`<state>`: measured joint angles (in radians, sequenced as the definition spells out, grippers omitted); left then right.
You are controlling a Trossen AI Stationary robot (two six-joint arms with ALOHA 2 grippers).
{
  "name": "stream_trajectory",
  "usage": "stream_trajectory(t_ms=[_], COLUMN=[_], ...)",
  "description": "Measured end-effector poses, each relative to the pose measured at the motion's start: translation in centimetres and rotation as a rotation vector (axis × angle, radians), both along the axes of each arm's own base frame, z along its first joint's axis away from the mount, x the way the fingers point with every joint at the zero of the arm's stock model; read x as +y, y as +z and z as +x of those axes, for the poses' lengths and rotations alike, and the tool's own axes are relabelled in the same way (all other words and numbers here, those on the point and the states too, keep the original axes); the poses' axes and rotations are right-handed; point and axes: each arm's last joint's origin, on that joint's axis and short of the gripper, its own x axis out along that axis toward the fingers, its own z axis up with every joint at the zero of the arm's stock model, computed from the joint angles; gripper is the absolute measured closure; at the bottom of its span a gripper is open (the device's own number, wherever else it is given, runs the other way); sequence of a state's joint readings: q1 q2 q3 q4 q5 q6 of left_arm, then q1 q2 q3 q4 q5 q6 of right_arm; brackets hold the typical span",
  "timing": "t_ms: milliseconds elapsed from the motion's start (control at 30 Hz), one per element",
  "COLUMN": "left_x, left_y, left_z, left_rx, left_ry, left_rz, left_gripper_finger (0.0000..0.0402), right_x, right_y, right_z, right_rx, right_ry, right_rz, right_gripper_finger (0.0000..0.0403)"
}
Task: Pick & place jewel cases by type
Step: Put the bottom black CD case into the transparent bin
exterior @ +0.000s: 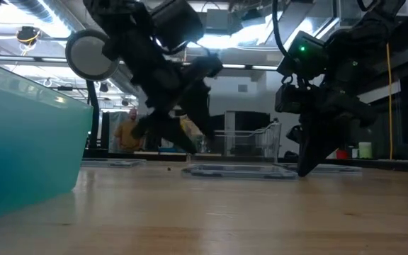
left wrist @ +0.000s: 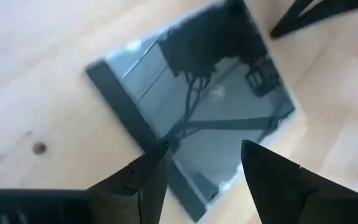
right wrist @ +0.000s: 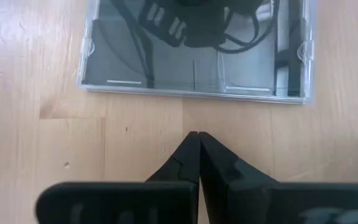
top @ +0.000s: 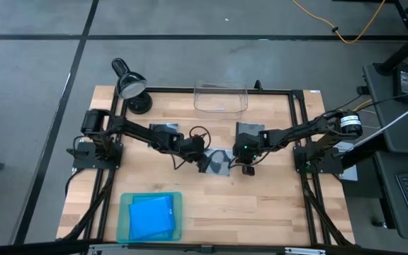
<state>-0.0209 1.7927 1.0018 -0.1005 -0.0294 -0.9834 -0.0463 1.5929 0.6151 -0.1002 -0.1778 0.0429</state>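
- While both arms meet at mid-table in the high view, the left gripper (top: 205, 160) hangs over a dark grey jewel case (top: 220, 162) lying flat on the wooden table (top: 261, 205); blue cases (top: 151, 216) already sit in the teal tray (top: 125, 221), and the clear bin (top: 221, 99) waits at the far edge. Two more grey cases (top: 164, 129) lie beside the arms.
- At table height, the grey case (exterior: 239, 171) rests flat, with the right gripper (exterior: 307, 167) tipped down at its edge; a clean pick likely needs that edge pinned so the case cannot slide.
- Past the left wrist's spread fingers (left wrist: 138, 180), the case (left wrist: 197, 106) sits skewed; the jaws stand apart, gripping nothing, and should probably straddle one edge squarely before closing.
- From the right wrist, the right gripper (right wrist: 198, 138) is pinched closed, empty, just short of the case (right wrist: 194, 50).
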Motion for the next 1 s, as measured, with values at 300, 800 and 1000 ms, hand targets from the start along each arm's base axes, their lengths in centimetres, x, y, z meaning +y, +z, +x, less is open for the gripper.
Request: stream_trajectory(t_ms=[300, 800, 1000], left_x=[-0.1, -0.3, -0.3], left_y=[-1.8, -3.8, -4.4], left_z=[-1.8, -0.6, 0.3], left_rx=[0.146, -0.012, -0.097], left_ry=[0.098, 0.161, 0.177], left_rz=[-0.038, -0.108, -0.145], left_gripper_finger=[0.0203, 0.0196, 0.0195], right_x=[0.1, 0.3, 0.3], right_y=[0.0, 0.1, 0.1], right_z=[0.0, 0.1, 0.1], right_rx=[0.000, -0.013, -0.012], right_ry=[0.005, 0.006, -0.001], right_rz=[0.001, 0.006, 0.012], right_gripper_finger=[0.0395, 0.0395, 0.0395])
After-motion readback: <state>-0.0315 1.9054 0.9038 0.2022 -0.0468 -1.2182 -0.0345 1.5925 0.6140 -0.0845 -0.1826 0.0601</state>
